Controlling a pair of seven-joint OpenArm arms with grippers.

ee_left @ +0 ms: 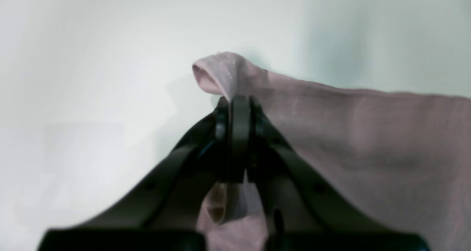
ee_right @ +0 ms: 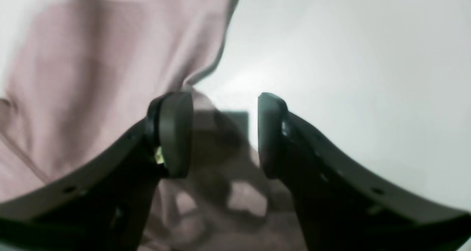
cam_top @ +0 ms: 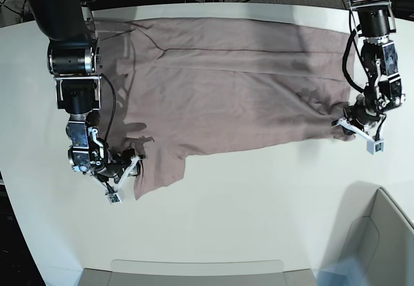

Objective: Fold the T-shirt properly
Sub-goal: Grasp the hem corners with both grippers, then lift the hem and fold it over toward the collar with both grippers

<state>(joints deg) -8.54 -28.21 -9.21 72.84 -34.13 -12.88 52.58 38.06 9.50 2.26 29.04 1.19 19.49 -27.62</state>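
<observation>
The left gripper (ee_left: 235, 107) is clamped on a corner of the T-shirt (cam_top: 226, 92), spread lengthwise across the tabletop (cam_top: 259, 202); the right gripper (ee_right: 224, 133) gapes beside a corner of the hem.

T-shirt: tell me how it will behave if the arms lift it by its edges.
The T-shirt will probably hang limp: the corner pinched in the left gripper curls over in a soft loop. It looks light, being thin and wrinkled flat on the table. With the right gripper open above its hem, that side would likely stay down and drag.
</observation>
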